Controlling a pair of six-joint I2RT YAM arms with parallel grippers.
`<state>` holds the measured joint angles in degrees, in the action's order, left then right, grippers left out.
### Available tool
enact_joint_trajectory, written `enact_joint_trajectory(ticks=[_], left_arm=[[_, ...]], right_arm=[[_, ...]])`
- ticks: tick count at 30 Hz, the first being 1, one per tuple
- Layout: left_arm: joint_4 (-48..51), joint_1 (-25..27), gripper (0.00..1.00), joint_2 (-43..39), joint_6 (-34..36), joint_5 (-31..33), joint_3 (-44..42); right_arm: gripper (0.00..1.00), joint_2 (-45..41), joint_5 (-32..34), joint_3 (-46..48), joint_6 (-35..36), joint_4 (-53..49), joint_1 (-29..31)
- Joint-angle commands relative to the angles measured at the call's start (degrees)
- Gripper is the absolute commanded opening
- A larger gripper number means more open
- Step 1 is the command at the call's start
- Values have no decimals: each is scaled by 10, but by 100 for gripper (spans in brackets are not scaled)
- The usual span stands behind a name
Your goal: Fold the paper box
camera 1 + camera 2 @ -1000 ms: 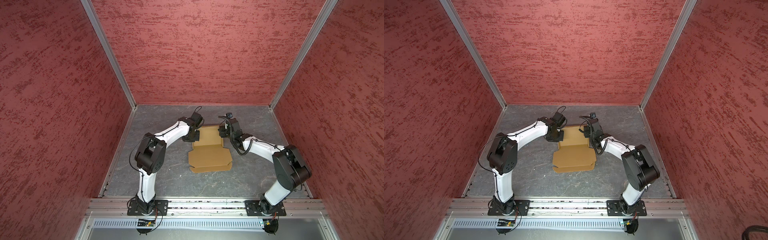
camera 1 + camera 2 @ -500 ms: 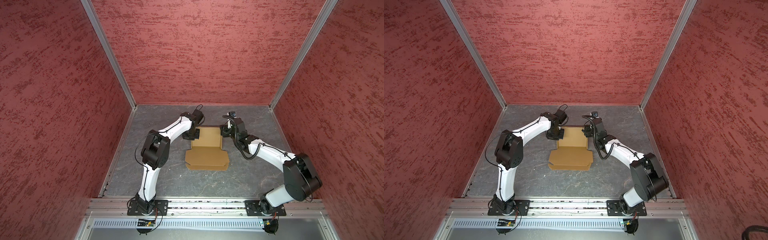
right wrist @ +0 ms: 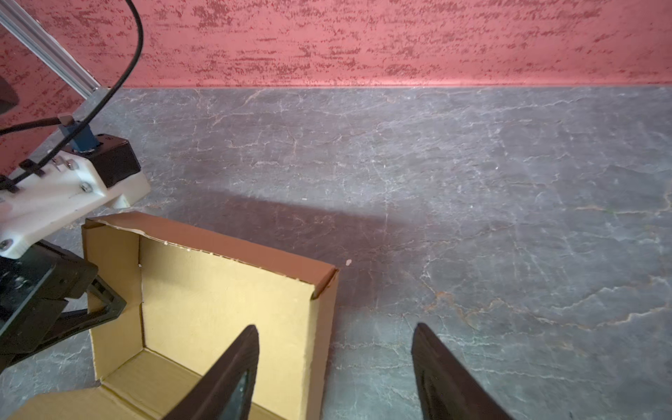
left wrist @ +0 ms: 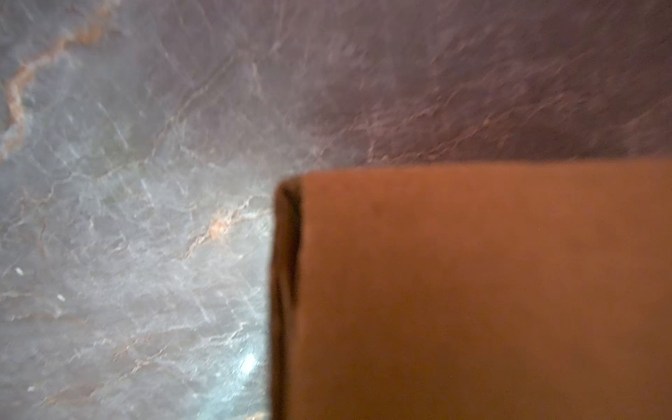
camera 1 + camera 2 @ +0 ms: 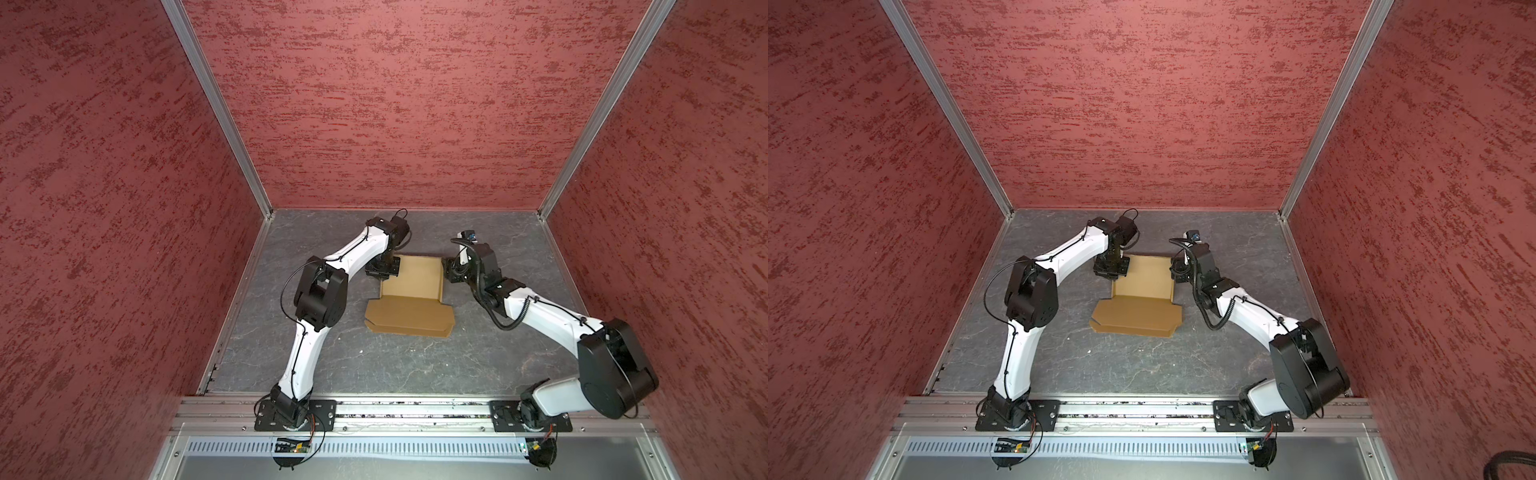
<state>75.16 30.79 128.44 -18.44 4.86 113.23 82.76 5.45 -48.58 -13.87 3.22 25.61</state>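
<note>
The box (image 5: 411, 277) is plain brown cardboard, half made. It has a shallow tray with its walls standing and a lid flap (image 5: 409, 319) lying flat on the table (image 5: 415, 365), pointing toward the front rail (image 5: 415, 409). Both top views show it toward the back of the table, between the two arms. In the right wrist view the top edge of the tray's far wall is ragged.

The left claw (image 5: 384, 271) is clenched at the tray's left wall; I cannot tell whether it pinches the wall. The left wrist view is blurred, with cardboard close up.

The right claw (image 3: 335, 327) is released and straddles the tray's right wall, one finger (image 3: 236, 363) over the tray and the other outside.

The table is grey and stone-veined, with red textured walls (image 5: 415, 104) on three sides.
</note>
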Motion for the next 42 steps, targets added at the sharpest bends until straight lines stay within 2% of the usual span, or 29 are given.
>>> enact_joint_trajectory(ticks=[1, 16, 21, 28, 37, 42], left_arm=[[62, -6, 5, 37, 11, 10, 2], [111, -16, 9, 64, 47, -38, 25], [107, -18, 19, 65, 49, -39, 29], [104, -20, 29, 60, 45, -26, 42], [102, -25, 51, 18, 33, 6, 87], [96, -34, 55, -14, 31, 14, 111]], right_arm=[[68, -9, -25, 6, -6, 18, -7], [69, -15, -65, 11, -2, 28, -19], [69, -12, -70, 15, -4, 31, -21], [69, -6, -76, 12, -5, 34, -21], [70, -6, -75, 6, -4, 20, -24], [70, -1, -76, 5, -6, 15, -25]])
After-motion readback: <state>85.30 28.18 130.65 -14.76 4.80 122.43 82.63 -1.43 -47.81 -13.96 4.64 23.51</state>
